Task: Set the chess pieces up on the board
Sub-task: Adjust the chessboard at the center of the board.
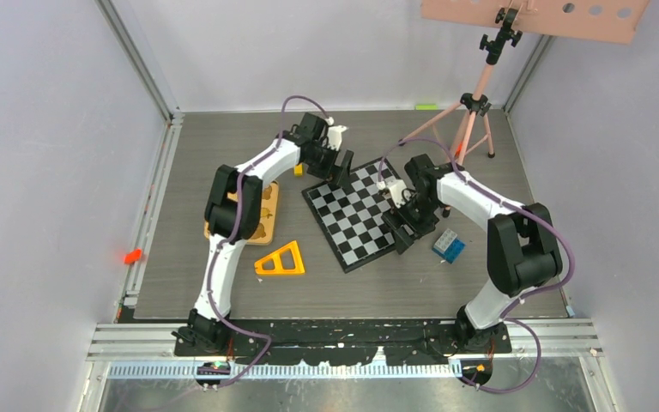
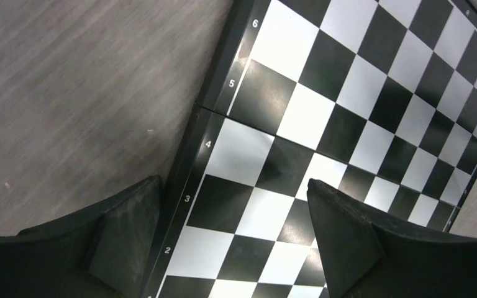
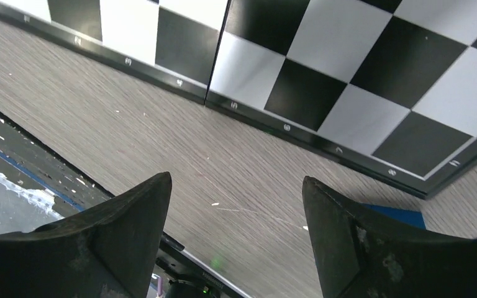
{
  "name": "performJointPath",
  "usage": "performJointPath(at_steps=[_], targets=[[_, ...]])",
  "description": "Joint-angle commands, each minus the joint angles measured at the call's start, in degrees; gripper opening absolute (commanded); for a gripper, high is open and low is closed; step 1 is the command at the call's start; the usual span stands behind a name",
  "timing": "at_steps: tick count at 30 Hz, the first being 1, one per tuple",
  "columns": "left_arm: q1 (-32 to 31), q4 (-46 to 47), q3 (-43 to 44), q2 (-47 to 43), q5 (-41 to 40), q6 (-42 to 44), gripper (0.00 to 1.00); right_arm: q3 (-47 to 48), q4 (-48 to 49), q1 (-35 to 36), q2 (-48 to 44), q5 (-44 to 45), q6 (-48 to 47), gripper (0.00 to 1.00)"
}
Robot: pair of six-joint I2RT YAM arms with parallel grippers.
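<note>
The board (image 1: pixel 352 221) lies unfolded and tilted in the middle of the table, and its black and white checks are bare. No chess pieces show in any view. My left gripper (image 1: pixel 343 169) hovers open over the board's far left edge; in the left wrist view the board (image 2: pixel 298 112) fills the right part of the frame and the gripper (image 2: pixel 233 182) straddles the numbered border with nothing between its fingers. My right gripper (image 1: pixel 405 228) hangs open at the board's right edge. In the right wrist view that gripper (image 3: pixel 236 178) is over bare table just off the board (image 3: pixel 348 56).
A blue block (image 1: pixel 449 245) lies right of the board, partly behind my right finger (image 3: pixel 400 216). A yellow triangle frame (image 1: pixel 281 260) and a wooden puzzle tray (image 1: pixel 262 215) sit to the left. A small yellow block (image 1: pixel 299 170) is by the left gripper. A tripod (image 1: pixel 472 112) stands at the back right.
</note>
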Motion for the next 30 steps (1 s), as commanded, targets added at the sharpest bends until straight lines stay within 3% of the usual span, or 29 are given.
performJointPath(at_steps=[1, 15, 30], targets=[[-0.09, 1.30, -10.96, -7.39, 2.26, -2.08, 0.89, -0.93, 4.07, 0.59, 2.26, -0.36, -0.36, 0.83], [-0.17, 2.59, -34.86, -23.06, 3.88, -0.38, 0.88, -3.56, 8.80, 1.09, 8.11, 2.29, 1.31, 0.80], [-5.25, -1.22, -42.92, -28.61, 9.88, 5.27, 0.88, 11.20, 6.21, 0.12, 16.85, 3.03, 2.96, 0.83]])
